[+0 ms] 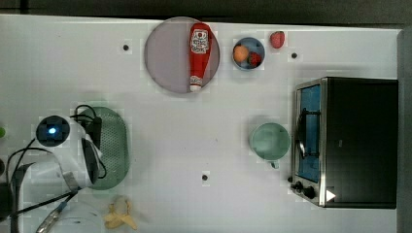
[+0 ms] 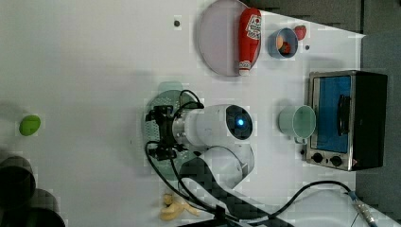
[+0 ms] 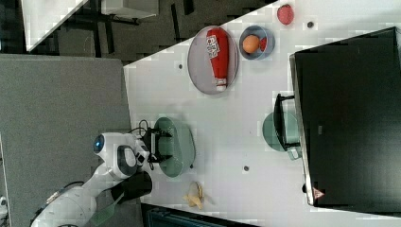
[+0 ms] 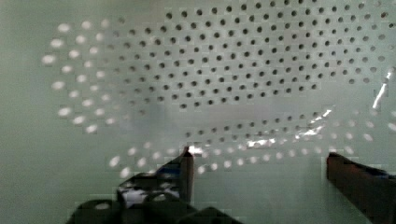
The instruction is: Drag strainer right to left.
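Gripper (image 4: 259,161) with jaws spread wide, nothing grasped, dotted floor of strainer (image 4: 243,70) close beneath them.

Top, left, right views overhead, sharing the table (image 1: 194,145), wrist view pressed close above strainer (image 4: 233,70)

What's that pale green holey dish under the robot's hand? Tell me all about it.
The strainer is a pale green oval basket, plastic-looking, with a smooth rim and finely perforated inside. It sits upright on the white table at the top view's left, above the banana peel. The open gripper hangs inside it, gripping nothing.
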Controlling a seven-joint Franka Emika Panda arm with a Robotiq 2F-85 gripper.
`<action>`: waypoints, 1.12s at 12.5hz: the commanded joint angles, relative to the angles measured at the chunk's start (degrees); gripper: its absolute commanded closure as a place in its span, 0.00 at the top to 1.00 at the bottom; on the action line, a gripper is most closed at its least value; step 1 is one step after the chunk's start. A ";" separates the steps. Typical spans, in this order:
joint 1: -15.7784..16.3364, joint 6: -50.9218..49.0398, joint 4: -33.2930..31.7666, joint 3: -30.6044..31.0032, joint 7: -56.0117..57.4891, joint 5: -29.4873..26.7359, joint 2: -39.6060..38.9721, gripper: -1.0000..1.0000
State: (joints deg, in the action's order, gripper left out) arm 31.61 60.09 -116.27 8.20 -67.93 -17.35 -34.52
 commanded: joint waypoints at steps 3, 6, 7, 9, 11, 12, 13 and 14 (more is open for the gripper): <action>3.14 0.52 5.66 0.29 -4.23 0.53 -3.05 1.00; 3.58 0.48 6.35 -0.01 -3.78 1.06 -2.86 1.00; 3.56 -1.10 6.10 -0.44 -2.30 1.21 -1.62 1.00; 3.48 -6.90 5.42 -2.44 5.47 3.54 3.23 1.00; 3.35 -13.07 5.36 -6.37 15.62 7.05 10.18 1.00; 3.19 -16.08 5.46 -9.06 20.92 8.29 13.93 1.00; 2.96 -18.87 5.68 -12.19 26.06 9.25 17.61 1.00; 2.74 -21.43 5.91 -15.68 31.60 10.08 21.21 1.00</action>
State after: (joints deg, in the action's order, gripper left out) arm 39.47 39.75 -113.14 -4.43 -48.93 -9.15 -21.09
